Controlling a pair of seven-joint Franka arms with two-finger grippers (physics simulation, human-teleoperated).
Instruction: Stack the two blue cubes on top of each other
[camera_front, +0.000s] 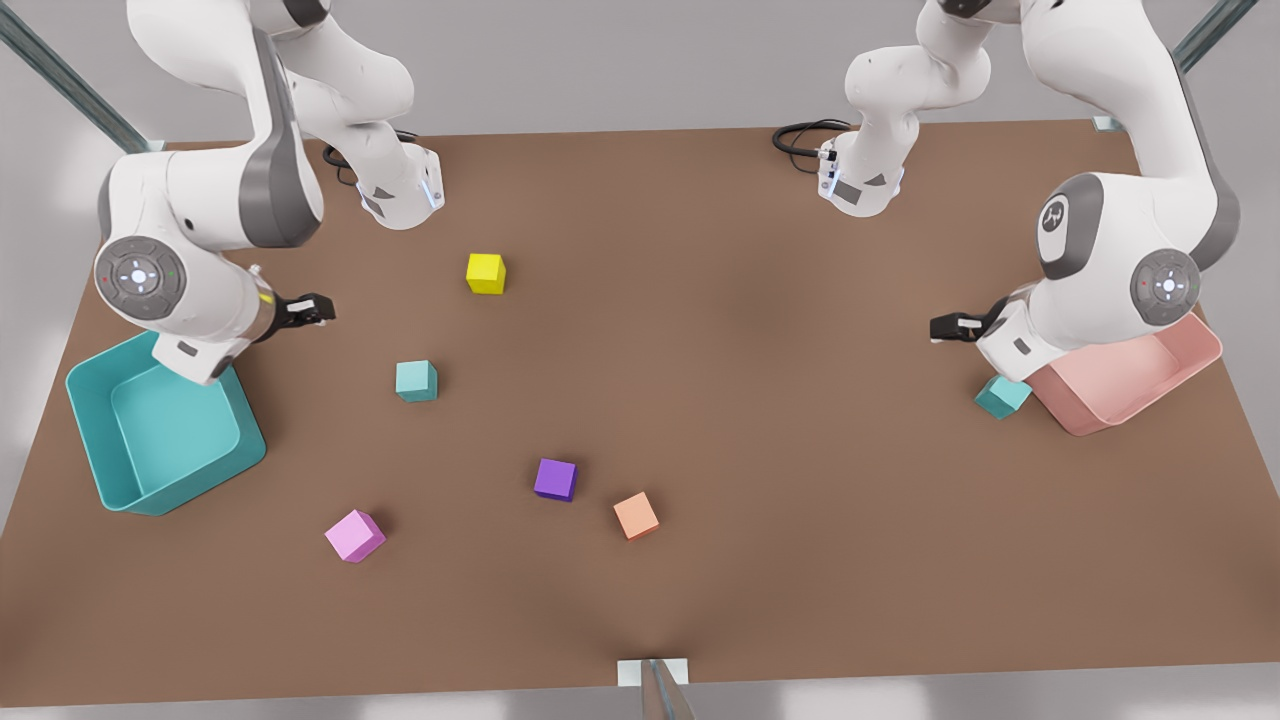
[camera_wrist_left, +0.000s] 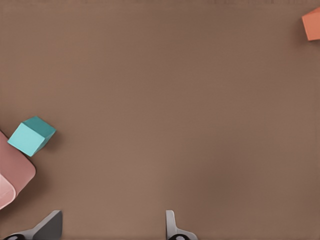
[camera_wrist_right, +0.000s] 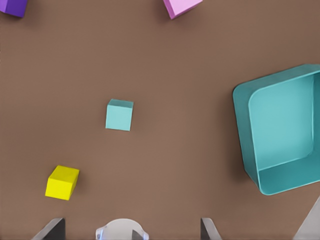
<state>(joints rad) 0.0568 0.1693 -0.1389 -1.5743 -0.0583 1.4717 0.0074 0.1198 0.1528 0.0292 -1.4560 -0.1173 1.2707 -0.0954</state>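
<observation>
A: How far along is the stack?

B: Not begun, I'd judge. The 2 blue cubes sit well apart on the table (camera_front: 760, 560), each flat on the surface, nothing on top of either.

A: Start from the near side, then.

B: Nearest the front camera lie the pink cube (camera_front: 354, 535), orange cube (camera_front: 636, 515) and purple cube (camera_front: 555, 479). Behind those, the first blue cube (camera_front: 416, 381) is alone in open table toward the front view's left, not far from the teal bin (camera_front: 100, 470). The second blue cube (camera_front: 1002, 396) is far over on the front view's right, just beside the pink bin (camera_front: 1195, 365). Farther back is the yellow cube (camera_front: 486, 273).

A: And the grippers?

B: The right gripper (camera_front: 312, 311) hangs above the table near the teal bin, fingers spread, empty. The left gripper (camera_front: 950, 326) hovers by the pink bin above the second blue cube, also spread and empty.

A: So what's left?

B: Everything: grasp 1 cube, carry it across, set it on the other.
</observation>
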